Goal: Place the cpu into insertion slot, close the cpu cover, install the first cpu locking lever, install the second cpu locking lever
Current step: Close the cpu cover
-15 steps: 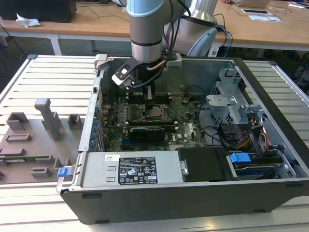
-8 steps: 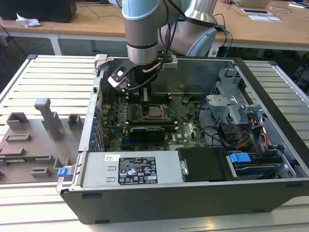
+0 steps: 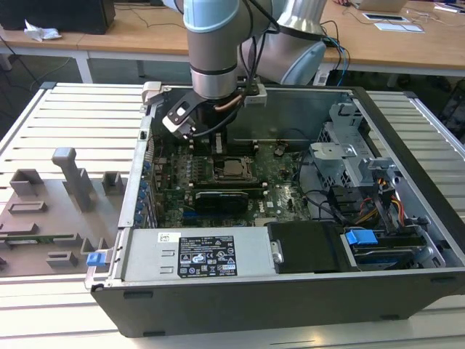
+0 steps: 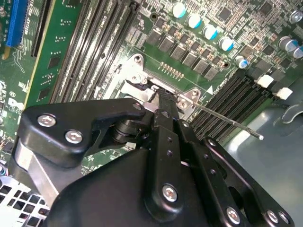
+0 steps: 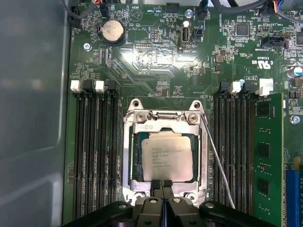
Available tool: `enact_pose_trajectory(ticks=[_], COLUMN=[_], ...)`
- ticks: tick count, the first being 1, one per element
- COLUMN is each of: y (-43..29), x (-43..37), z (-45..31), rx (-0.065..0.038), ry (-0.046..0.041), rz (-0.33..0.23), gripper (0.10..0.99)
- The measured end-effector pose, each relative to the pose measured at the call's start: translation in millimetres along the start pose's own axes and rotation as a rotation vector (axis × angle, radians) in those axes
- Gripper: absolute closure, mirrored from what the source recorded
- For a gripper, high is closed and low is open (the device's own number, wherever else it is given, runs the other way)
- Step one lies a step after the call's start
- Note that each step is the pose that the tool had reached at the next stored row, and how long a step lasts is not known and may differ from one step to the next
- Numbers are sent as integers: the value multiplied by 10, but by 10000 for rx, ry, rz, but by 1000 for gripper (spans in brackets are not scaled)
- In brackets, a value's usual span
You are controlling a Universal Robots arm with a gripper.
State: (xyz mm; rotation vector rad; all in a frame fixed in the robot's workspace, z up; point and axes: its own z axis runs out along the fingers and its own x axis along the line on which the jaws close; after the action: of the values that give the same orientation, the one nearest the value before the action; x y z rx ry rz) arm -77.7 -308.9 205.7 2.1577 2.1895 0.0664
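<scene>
Nearest the wrist cameras, the black two-fingered end effector [image 5: 163, 185] has its fingertips closed against each other with nothing visible between them. They rest at the near edge of the thin silvery hinged metal cpu cover [image 5: 127, 156]. In the exterior view the end effector [image 3: 218, 139] hangs low inside the case, just over the socket.

The cover lies flat. Through its square opening shows the small flat silvery-grey square cpu [image 5: 166, 158], seated in the dark, metal-rimmed square insertion slot [image 5: 136, 161]. Placing and covering therefore look done.

Beside the cover, a thin bare steel wire locking lever [image 5: 215, 156] stands free, slanting away over the black memory slots [image 5: 234, 156]. In the second wrist view its tip [image 4: 260, 137] is clear of the board.

The cpu is probably light, stiff and delicate underneath, so it is best left alone now. The cover should be rigid sheet metal that takes a downward push at its edge tab. The lever is likely springy and slick. A hold near its free end would give the most leverage, though it could slip from smooth pads.

Farther off lie the green motherboard [image 5: 156, 56], the open grey computer case [image 3: 290, 291] and the slatted grey counter [image 3: 65, 116].
</scene>
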Motion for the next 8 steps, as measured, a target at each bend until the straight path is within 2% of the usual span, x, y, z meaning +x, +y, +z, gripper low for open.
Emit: enact_pose_trajectory(ticks=[2, 5, 8], y=[63, 70, 63], x=[-1, -4, -5], z=[-34, -119, -144], rx=[12, 17, 15], ry=[2, -4, -1], rz=[-2, -1, -2], gripper=[980, 980, 980])
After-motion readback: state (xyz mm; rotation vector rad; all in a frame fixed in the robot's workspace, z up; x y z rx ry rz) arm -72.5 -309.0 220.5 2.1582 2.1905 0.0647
